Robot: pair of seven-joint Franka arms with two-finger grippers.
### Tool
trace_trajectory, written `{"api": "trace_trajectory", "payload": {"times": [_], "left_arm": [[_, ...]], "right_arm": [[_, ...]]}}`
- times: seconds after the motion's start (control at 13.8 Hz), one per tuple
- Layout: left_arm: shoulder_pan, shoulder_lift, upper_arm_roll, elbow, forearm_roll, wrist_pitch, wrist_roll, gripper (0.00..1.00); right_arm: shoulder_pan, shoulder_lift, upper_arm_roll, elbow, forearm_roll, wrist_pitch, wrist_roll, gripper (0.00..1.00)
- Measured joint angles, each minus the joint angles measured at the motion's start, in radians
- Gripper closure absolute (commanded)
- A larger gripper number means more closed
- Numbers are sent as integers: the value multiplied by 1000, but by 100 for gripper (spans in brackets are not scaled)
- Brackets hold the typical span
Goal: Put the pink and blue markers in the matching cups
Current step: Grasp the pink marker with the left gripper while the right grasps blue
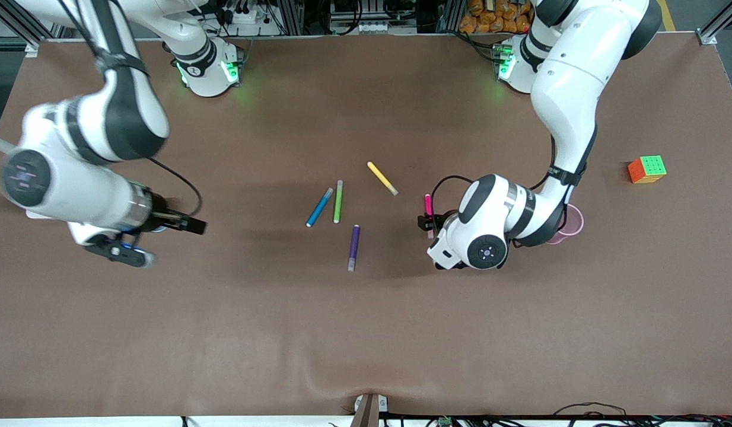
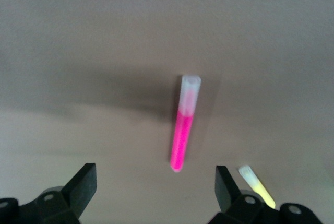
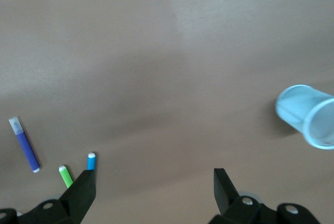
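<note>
Slim purple marker (image 1: 353, 247) is lying nearest the camera on the brown table (image 1: 366, 332), with the bright blue white-tipped marker (image 1: 319, 207) just farther, untouched. Left pincer (image 1: 426, 223) is hanging released over the magenta-pink pale-capped marker (image 2: 183, 130), probably lining up a grasp; the pale pink mesh cup (image 1: 571, 222) is sitting half hidden by that arm. Right pincer (image 1: 191, 225) is moving released near its table end, and the light blue mesh cup (image 3: 308, 115) is showing only in its wrist view.

Even overhead light, soft shadows under arms on the table (image 1: 366, 332); both wrist views soft, slightly blurred.
</note>
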Motion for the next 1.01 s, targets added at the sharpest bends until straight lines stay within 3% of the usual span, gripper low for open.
{"api": "trace_trajectory", "payload": {"times": [0.22,0.29,0.58,0.65,0.8,1.01], "left_arm": [[-2,28,0,0,-1,36,-31,5],[-4,36,-1,1,-1,47,-44,11],[-17,63,-1,1,-1,91,-60,20],[-18,68,-1,1,-1,100,-63,30],[-20,75,-2,1,-1,114,-69,61],[-22,75,-2,5,-1,115,-69,95]], "right_arm": [[49,74,1,-1,11,72,69,0],[65,96,1,-1,22,83,99,0],[104,174,1,-15,127,93,176,0],[111,193,1,-20,135,94,176,0],[139,219,1,-32,142,102,182,0],[195,246,2,-66,144,186,206,0]]}}
